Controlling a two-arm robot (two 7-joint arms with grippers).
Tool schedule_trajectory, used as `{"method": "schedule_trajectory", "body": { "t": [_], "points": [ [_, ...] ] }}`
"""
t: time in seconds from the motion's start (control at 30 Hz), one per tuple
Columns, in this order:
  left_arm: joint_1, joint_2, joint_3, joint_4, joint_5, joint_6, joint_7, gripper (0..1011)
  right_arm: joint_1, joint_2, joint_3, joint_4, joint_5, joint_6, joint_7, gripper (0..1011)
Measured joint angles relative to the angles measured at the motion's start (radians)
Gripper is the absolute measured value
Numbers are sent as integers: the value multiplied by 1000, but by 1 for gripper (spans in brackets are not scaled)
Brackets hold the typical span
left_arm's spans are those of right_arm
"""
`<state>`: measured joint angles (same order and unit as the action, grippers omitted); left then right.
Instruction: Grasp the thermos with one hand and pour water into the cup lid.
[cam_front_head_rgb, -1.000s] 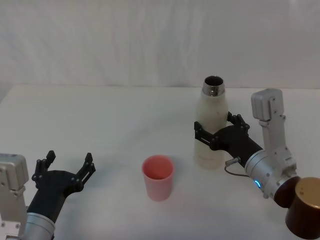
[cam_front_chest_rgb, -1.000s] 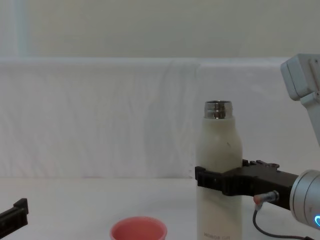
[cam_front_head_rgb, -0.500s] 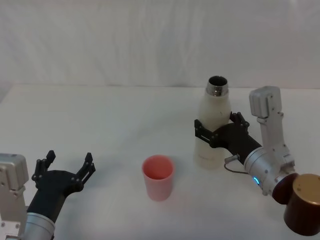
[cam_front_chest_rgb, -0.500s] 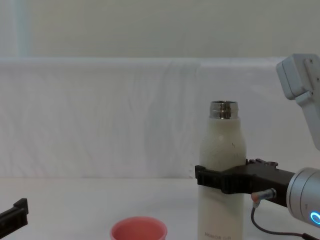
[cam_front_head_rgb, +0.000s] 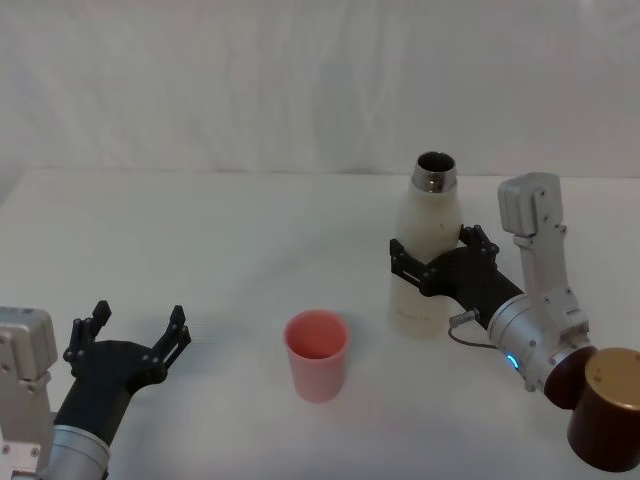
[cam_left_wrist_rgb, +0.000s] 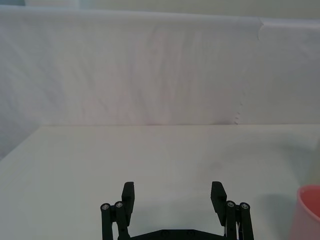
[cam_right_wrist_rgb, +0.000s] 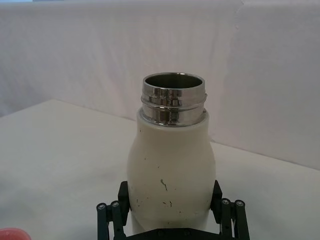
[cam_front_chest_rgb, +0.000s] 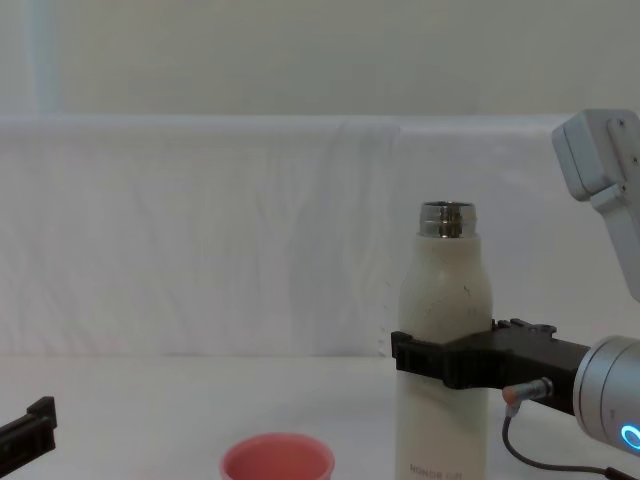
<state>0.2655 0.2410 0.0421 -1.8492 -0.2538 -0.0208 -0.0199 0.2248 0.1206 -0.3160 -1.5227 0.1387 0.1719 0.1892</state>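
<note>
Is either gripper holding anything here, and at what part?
The right gripper holds the thermos around its mid-body; the left gripper is open, holding nothing.

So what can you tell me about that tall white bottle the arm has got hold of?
The tall cream-white matte bottle stands upright on the white table, right of the small pink cup. Its shiny steel threaded neck is open, with no cap. Small dark scuffs mark its body, and grey lettering sits near the base. The right gripper clasps its middle, black fingers on either side.

I see a cream-white thermos (cam_front_head_rgb: 424, 262) with shiny steel neck at my two o'clock, a coral-pink cup lid (cam_front_head_rgb: 317, 354), and a black right gripper (cam_front_head_rgb: 437, 262).
</note>
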Motion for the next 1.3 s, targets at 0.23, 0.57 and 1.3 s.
{"method": "schedule_trajectory", "body": {
  "t": [0.23, 0.57, 1.3],
  "points": [
    [0, 0, 0, 0, 0, 0, 0, 1001, -1, 1, 0, -1, 1, 0, 0, 957],
    [0, 0, 0, 0, 0, 0, 0, 1001, -1, 1, 0, -2, 2, 0, 0, 957],
    [0, 0, 0, 0, 0, 0, 0, 1001, -58, 47, 4, -111, -88, -4, -24, 957]
  ]
}}
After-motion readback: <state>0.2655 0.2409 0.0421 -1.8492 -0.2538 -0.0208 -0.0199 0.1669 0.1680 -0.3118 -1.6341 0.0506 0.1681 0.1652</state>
